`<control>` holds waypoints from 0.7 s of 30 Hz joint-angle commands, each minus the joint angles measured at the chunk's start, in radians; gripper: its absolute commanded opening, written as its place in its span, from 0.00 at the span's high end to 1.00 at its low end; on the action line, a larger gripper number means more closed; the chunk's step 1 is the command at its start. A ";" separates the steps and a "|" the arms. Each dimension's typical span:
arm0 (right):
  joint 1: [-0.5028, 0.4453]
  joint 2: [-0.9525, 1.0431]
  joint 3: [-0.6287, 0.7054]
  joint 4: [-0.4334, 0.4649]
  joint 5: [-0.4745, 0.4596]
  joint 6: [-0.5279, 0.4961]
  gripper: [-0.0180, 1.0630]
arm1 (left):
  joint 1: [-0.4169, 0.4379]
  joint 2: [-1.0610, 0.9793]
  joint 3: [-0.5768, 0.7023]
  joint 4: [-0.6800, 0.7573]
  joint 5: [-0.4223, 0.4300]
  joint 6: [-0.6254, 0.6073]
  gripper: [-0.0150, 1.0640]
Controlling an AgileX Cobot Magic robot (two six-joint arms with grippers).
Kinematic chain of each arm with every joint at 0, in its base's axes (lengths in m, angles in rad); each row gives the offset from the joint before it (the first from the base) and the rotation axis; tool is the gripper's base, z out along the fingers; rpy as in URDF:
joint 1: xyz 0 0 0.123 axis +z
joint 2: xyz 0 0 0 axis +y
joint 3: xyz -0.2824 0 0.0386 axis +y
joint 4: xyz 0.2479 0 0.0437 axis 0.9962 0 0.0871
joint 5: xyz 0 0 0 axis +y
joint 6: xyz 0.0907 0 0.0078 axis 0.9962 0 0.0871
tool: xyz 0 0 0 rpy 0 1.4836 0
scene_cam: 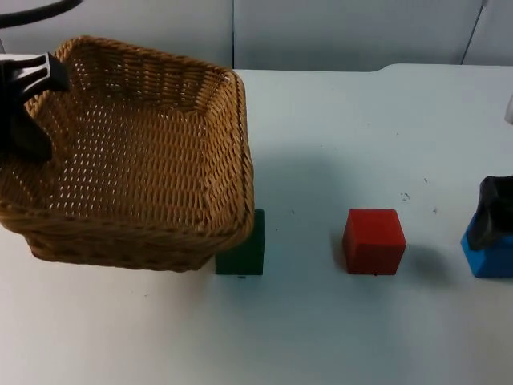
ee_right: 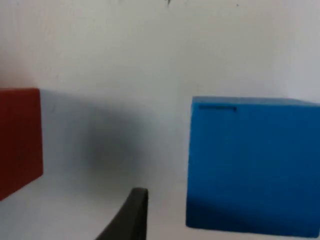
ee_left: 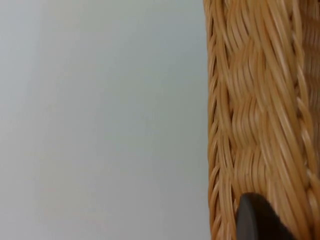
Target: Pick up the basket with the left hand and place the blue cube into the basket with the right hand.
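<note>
The wicker basket (scene_cam: pixel 136 152) sits tilted at the left of the white bench (scene_cam: pixel 337 321), its open mouth facing up and toward the camera, its long axis running roughly left to right; its near right corner overlaps a dark green cube (scene_cam: pixel 243 253). It is woven of tan cane with a braided rim. The left claw (scene_cam: pixel 30 96) clamps the basket's far left rim, and one black fingertip (ee_left: pixel 257 220) lies against the weave in the left wrist view. The blue cube (scene_cam: pixel 489 255) rests on the bench at the far right edge, square-sided and plain, well apart from the basket. The right claw (scene_cam: pixel 490 215) sits directly over it, apparently touching; whether its fingers are parted I cannot tell. A red cube (scene_cam: pixel 373 241) stands between the green and blue ones.
</note>
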 commanded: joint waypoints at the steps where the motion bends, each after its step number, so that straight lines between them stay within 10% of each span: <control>1: 0.004 0.011 -0.005 0.000 -0.035 0.001 0.03 | 0.001 -0.015 0.000 -0.018 -0.003 0.005 0.99; 10: 0.004 0.051 -0.005 0.000 -0.107 0.001 0.08 | 0.001 -0.015 0.000 -0.020 -0.001 0.005 0.99; 21: 0.004 0.100 -0.005 0.002 -0.141 0.004 0.51 | 0.001 -0.015 0.000 -0.024 -0.001 0.009 0.99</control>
